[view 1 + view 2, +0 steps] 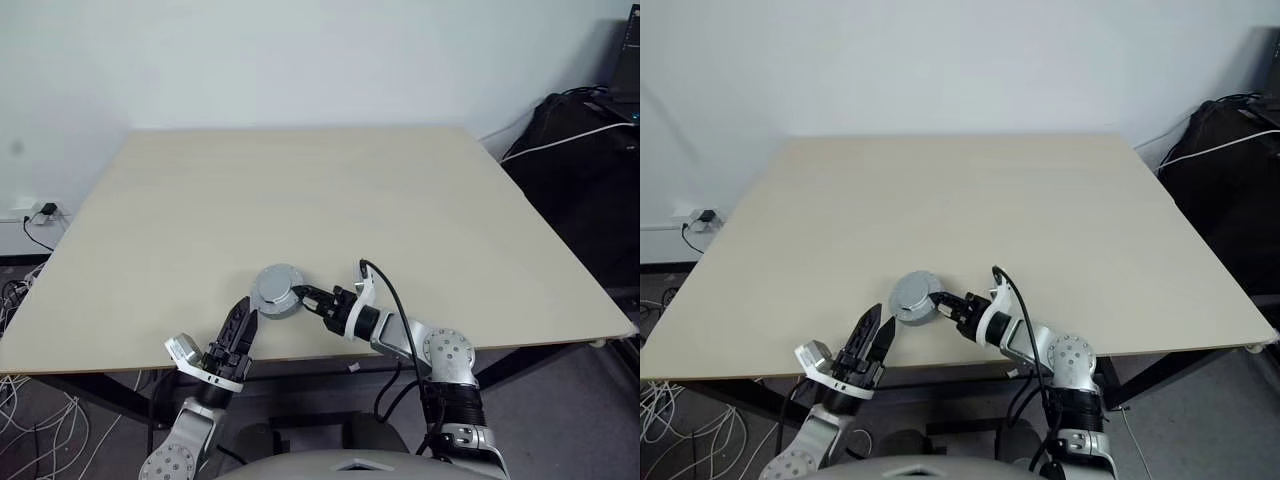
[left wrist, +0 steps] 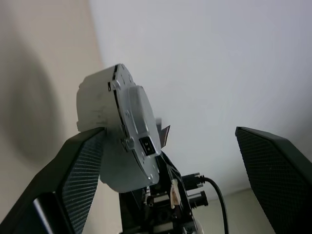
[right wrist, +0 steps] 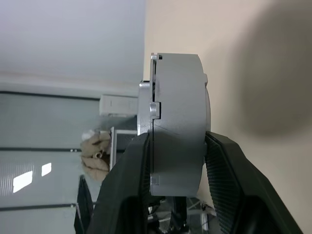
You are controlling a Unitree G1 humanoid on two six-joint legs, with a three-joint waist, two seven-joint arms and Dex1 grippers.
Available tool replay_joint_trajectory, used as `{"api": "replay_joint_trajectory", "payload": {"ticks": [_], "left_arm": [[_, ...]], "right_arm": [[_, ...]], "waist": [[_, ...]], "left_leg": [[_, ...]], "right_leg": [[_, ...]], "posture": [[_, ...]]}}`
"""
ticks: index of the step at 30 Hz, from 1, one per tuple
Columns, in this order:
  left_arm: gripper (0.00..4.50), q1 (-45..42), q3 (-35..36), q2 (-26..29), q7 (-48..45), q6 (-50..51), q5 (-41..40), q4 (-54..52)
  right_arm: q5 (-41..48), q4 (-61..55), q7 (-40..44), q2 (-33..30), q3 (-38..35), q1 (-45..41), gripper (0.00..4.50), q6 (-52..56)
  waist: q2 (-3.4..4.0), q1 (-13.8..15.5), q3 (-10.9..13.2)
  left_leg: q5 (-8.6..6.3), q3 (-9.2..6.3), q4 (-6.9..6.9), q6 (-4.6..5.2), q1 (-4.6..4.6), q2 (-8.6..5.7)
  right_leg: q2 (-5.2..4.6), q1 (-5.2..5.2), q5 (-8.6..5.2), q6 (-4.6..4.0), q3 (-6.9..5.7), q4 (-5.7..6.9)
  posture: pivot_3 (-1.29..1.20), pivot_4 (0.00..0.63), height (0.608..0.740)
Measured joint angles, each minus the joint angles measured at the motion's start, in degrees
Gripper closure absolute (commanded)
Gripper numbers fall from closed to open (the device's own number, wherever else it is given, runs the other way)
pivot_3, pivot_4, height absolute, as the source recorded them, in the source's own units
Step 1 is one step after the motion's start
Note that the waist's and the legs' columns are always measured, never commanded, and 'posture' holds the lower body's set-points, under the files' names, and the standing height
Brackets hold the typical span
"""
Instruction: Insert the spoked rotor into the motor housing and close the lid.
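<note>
Head view: round grey metal motor housing (image 1: pixel 277 290) with lid on, clamped in right gripper (image 1: pixel 305 296) over pale wooden tabletop (image 1: pixel 300 200) near edge.

L wrist view: left gripper (image 2: pixel 170 165) spread wide, released.

R wrist view: seam looks shut; next, prob. pass assy to left gripper.

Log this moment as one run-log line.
right gripper: shut on motor housing, lid on | left gripper: open beside it | above table

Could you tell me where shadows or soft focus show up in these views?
Left wrist view: a broad soft shadow on the table; the near left gripper looks soft. Right wrist view: a dark shadow beside the motor housing. Left eye view: even lighting, no glare.
</note>
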Motion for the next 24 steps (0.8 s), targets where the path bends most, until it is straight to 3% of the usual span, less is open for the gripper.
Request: {"api": "replay_joint_trajectory", "payload": {"ticks": [21,24], "left_arm": [[0.03,-1.98,-0.74,0.37,2.76,2.28,-0.97,2.38],[0.61,-1.99,-0.72,0.37,2.75,2.14,-0.97,2.38]], "right_arm": [[1.90,-1.67,-0.14,-0.02,2.30,0.03,3.15,2.55],[1.90,-1.78,-0.14,-0.02,2.36,0.03,3.15,2.56]], "waist": [[-0.01,-0.27,0.00],[-0.01,-0.27,-0.01]], "left_leg": [[0.00,0.00,0.00,0.00,0.00,0.01],[0.00,0.00,0.00,0.00,0.00,0.00]], "right_leg": [[0.00,0.01,0.00,0.01,0.00,0.00],[0.00,0.01,0.00,0.01,0.01,0.00]], "posture": [[0.00,0.000,0.740],[0.00,0.000,0.740]]}}
